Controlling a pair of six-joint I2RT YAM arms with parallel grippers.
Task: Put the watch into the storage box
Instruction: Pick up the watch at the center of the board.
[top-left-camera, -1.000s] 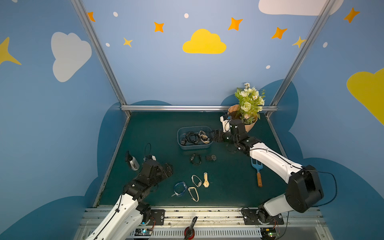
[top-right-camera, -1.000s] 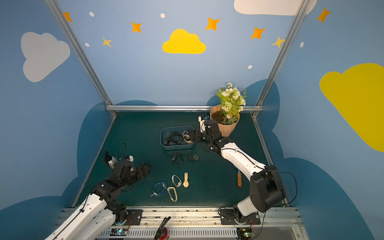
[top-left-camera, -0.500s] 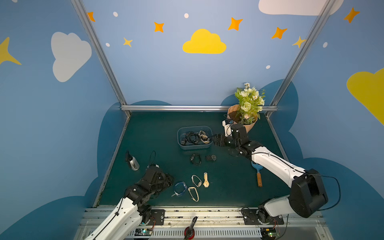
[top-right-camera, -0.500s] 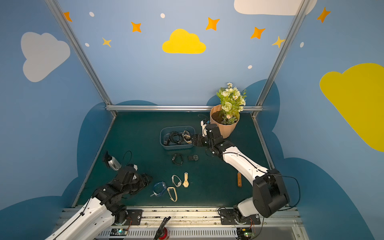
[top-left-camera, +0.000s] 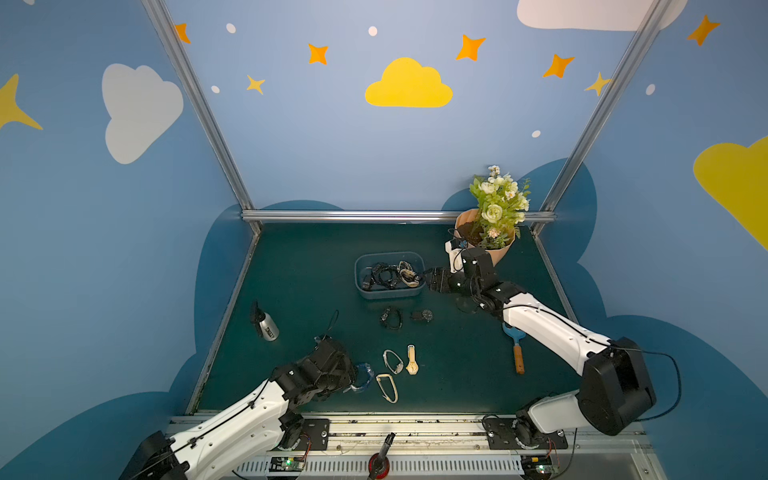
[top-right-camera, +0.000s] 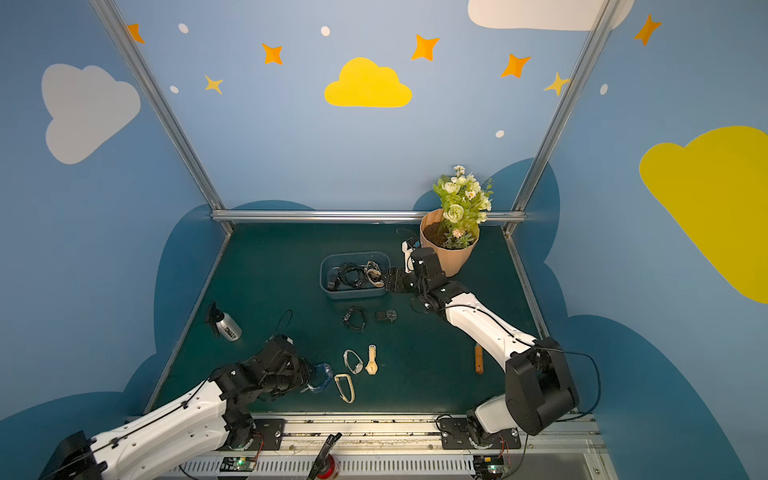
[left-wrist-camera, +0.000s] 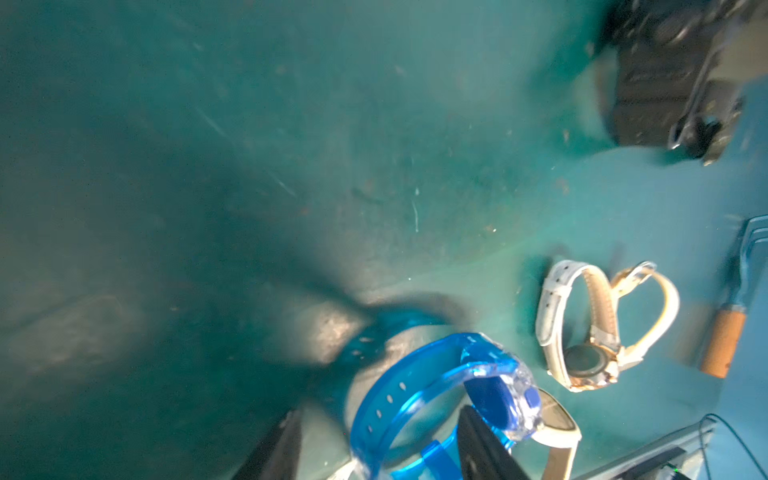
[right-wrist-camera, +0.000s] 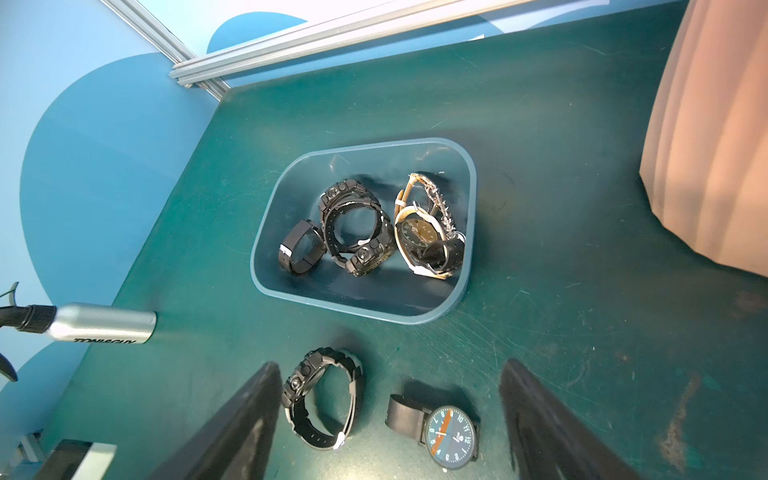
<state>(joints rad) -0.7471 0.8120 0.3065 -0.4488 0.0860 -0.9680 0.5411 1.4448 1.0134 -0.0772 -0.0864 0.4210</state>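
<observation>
– Since the watch must end up in the box, where does it lie right now?
– On the dark green tabletop (top-left-camera: 457, 374), near left: a translucent blue plastic watch (left-wrist-camera: 415, 374), its band buckled into a loop standing on edge. In a top view the loop's long axis seems to slant from near left to far right.
– And the left pincer (left-wrist-camera: 378, 415)?
– Down on it, jaws apart, with the band between the two black fingers. A gap shows beside one finger, so I judge it not clamped.
– The box?
– The shallow blue-grey plastic storage box (top-left-camera: 388, 296) sits mid-tabletop, far and right of that watch, with several watches inside. The left arm is much the nearer to the blue watch.
– The right pincer (right-wrist-camera: 390, 363)?
– Wide apart, empty, just beside the box's right wall.
– Any writing?
– "TONI&GUY" on the silver metal spray bottle (right-wrist-camera: 104, 326) at the left; numerals ring the blue dial of a black-strapped watch (right-wrist-camera: 449, 434).
</observation>
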